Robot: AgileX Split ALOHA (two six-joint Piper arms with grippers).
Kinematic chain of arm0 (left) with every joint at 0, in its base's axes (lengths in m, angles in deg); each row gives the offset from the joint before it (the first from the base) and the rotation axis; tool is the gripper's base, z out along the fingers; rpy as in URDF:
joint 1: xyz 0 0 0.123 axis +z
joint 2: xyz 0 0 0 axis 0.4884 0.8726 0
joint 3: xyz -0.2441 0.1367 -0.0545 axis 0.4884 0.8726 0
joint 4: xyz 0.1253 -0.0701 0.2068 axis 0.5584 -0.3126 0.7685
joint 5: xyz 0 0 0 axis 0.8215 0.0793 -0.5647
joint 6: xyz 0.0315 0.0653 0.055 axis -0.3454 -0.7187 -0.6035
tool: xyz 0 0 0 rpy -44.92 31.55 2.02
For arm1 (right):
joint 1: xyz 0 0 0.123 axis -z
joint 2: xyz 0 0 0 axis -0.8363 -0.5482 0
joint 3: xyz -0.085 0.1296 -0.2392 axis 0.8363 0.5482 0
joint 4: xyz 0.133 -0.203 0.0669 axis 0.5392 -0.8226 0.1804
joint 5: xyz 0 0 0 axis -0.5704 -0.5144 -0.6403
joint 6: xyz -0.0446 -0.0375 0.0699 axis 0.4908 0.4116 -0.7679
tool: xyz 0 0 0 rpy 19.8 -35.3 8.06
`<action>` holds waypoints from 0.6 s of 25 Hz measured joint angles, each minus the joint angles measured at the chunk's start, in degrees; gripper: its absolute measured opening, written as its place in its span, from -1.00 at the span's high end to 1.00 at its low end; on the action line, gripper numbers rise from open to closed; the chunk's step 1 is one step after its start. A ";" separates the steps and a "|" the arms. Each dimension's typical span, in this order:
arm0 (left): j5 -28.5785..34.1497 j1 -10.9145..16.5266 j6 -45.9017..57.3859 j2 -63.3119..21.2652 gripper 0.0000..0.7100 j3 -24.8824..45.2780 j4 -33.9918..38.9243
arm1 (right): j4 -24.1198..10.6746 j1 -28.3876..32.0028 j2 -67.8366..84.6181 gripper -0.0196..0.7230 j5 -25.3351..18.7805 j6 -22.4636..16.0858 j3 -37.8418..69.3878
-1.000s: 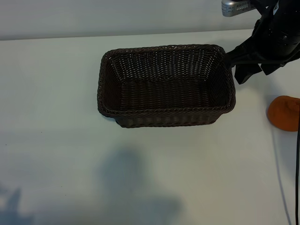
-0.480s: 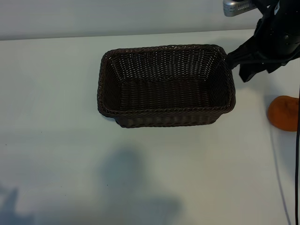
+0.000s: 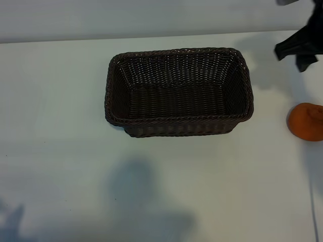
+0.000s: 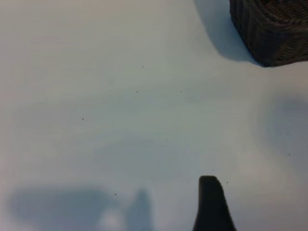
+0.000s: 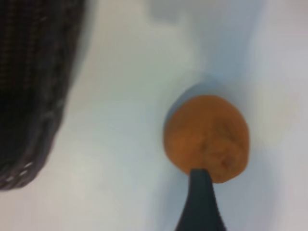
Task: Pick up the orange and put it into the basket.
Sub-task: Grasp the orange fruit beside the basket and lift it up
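The dark brown woven basket [image 3: 177,126] stands mid-table and is empty; its corner [image 4: 269,29] shows in the left wrist view. The orange [image 3: 306,121] lies on the table to the right of the basket, at the picture's edge, free of any grip. My right gripper [image 3: 295,56] hangs at the far right, beyond the orange, open. In the right wrist view the orange [image 5: 207,137] lies just past one dark finger [image 5: 201,202], which crosses its edge. Of my left gripper only one finger [image 4: 211,204] shows, alone over bare table, open.
The white tabletop [image 3: 60,126] spreads wide to the left of and in front of the basket. A pale wall [image 3: 126,15] runs along the table's far edge. Soft shadows [image 3: 146,201] fall on the near part of the table.
My right gripper has drawn away from the basket's far right corner and moved right, toward the picture's edge. The orange and basket have stayed put.
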 joint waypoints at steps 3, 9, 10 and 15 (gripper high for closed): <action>0.00 0.00 0.00 0.00 -0.33 0.00 0.00 | 1.91 4.27 -0.05 -0.41 0.39 0.74 0.00; 0.00 -0.05 0.00 0.00 -0.33 0.00 0.00 | 7.77 11.57 -3.32 -0.42 -0.56 5.05 0.00; 0.00 -0.05 0.00 0.00 -0.33 0.00 0.00 | 8.37 12.16 -4.00 -0.42 -0.64 5.61 0.00; 0.00 -0.05 0.00 0.00 -0.33 0.00 0.00 | 9.08 12.78 -6.34 -0.42 2.22 6.06 3.39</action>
